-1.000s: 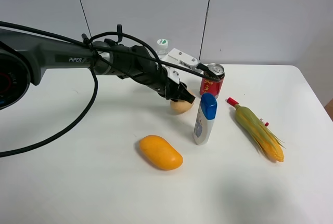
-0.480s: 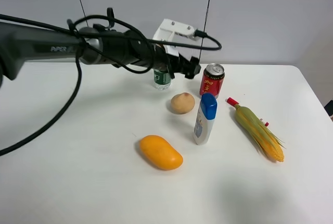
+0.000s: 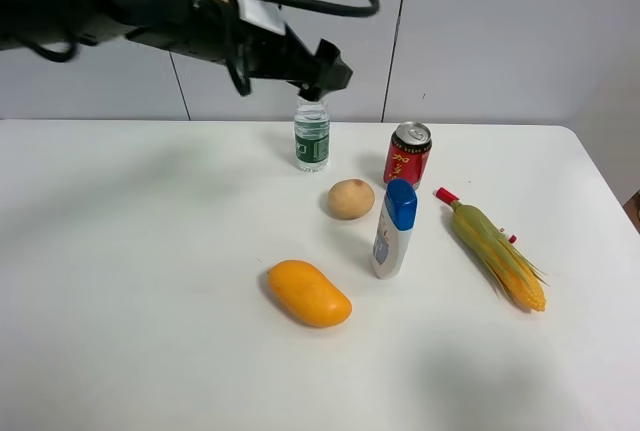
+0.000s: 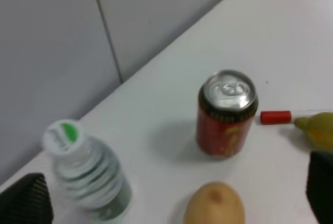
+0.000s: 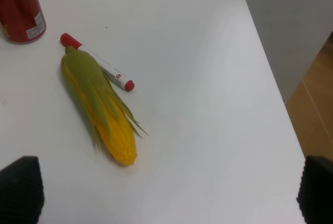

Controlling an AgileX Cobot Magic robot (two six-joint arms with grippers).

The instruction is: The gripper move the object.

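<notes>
The left pincer (image 3: 325, 79) is found raised well clear of the table (image 3: 150, 251), hanging in the air just above the cap of the water bottle (image 3: 312, 136). A second ago it was pressed down on the object (image 3: 351, 199), and it has since been lifted up and drawn back. The object is recorded lying on the table below and ahead of the pincer, in much the same spot as before and touched by nothing. It is judged that the object was either let go there or lost from the grasp (the pictures do not settle which), and if the move is unfinished a fresh descent would be required. The pincer is noted as released and spread wide: in the left wrist view its fingertips (image 4: 26, 203) stand at opposite edges, with nothing held between them. Further out from the pincer, the red can (image 3: 407, 154) and the white bottle with blue cap (image 3: 393, 229) are seen near the object. The mango (image 3: 308, 293) and the corn cob (image 3: 497, 254) lie further off still.
</notes>
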